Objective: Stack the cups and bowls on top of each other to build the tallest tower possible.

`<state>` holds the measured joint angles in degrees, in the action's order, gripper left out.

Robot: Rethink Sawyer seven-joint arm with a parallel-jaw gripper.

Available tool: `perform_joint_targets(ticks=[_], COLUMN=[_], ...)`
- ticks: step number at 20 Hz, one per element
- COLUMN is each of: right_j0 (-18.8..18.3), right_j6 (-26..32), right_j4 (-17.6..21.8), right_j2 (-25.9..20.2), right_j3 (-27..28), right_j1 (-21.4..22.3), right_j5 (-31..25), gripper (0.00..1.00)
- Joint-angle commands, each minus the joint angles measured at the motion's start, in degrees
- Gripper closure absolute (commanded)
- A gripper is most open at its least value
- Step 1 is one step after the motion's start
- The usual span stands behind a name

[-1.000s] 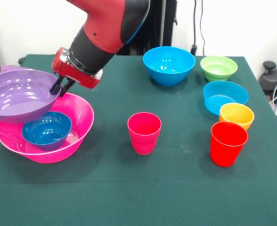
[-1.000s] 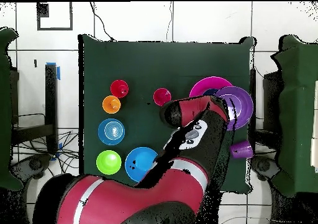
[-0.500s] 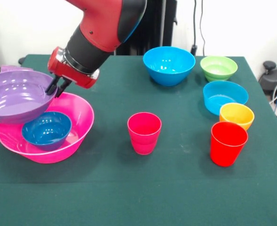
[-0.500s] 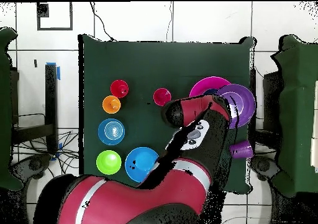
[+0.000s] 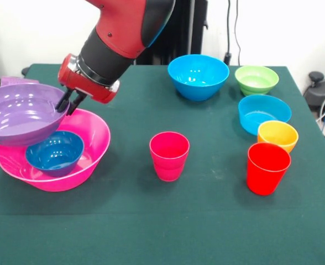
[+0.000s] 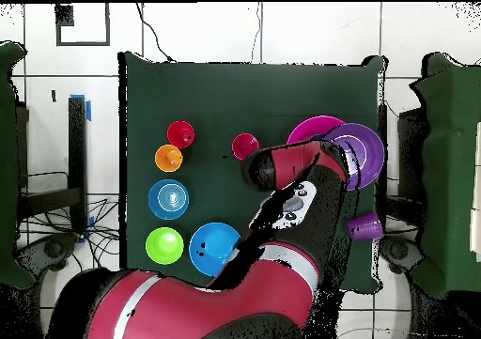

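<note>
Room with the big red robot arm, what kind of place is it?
Probably a robot lab. A red robot arm works at a table covered in green cloth, cables hang on the wall behind, and the overhead view shows a tiled floor with cords.

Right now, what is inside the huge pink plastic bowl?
A small dark blue glossy bowl sits inside it. The large purple bowl, held above, covers the pink bowl's far side.
</note>
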<state>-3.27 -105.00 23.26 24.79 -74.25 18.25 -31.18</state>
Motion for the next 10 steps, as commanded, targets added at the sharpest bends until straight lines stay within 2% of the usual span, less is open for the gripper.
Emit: perform_joint_targets(ticks=[1,10], right_j0=[0.18,-1.88], right_j6=[0.48,0.67], right_j4=[0.83,-0.09], right_j2=[-8.51,-13.23], right_j3=[3.51,1.49], right_j1=[-0.04,1.19], right_j5=[2.31,5.45], gripper=[1.00,1.00])
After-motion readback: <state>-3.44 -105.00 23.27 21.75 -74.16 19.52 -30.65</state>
